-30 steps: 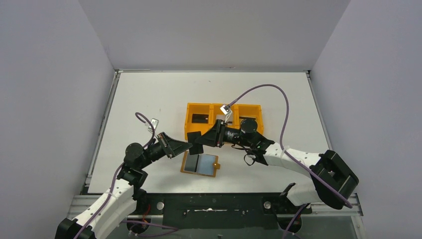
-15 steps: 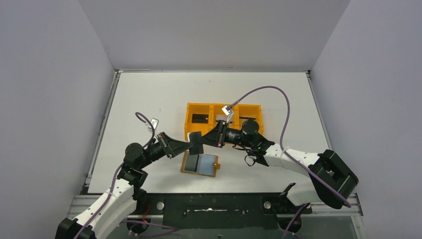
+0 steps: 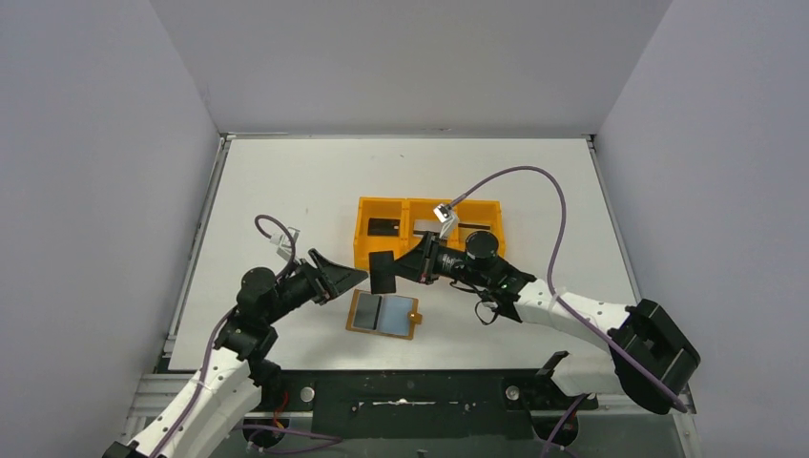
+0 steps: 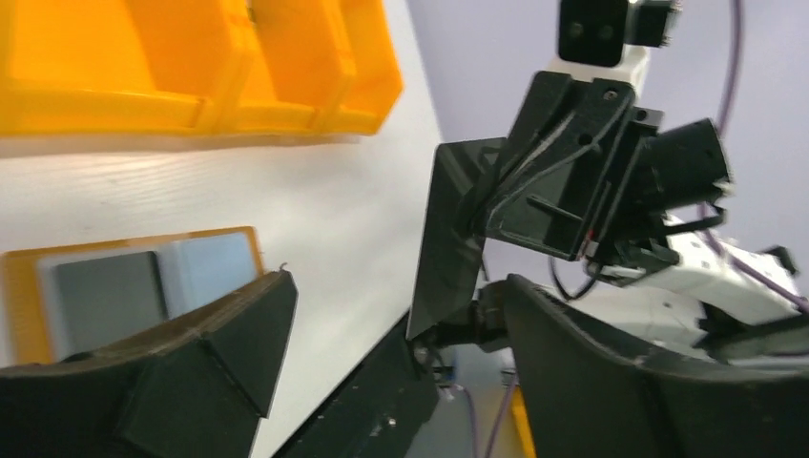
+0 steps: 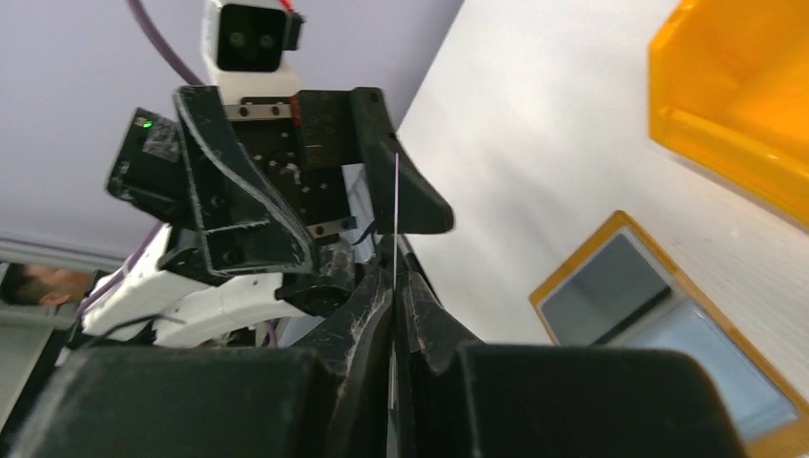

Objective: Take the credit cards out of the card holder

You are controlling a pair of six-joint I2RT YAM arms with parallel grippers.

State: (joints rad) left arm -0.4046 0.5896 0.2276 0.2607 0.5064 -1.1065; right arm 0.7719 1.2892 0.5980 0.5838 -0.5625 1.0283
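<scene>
On the white table [image 3: 286, 191], the orange tray [image 4: 114, 110] sits mid-table. The card holder [image 4: 17, 296] lies open near the front edge, holding 2: grey card [image 4: 100, 296], pale blue card [image 4: 205, 272]. My right pincer [image 5: 394, 286] pinches 1 dark card [image 4: 453, 239] upright; my left pincer [image 4: 396, 296] gapes wide around it.

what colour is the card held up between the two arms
Dark, nearly black card; it shows best in the left wrist view.

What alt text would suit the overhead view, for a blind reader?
Two robot arms meet over a white table: the right arm pinches a dark card in shut jaws, the left arm holds open jaws beside it. An open tan card holder lies nearby, orange tray behind.
</scene>
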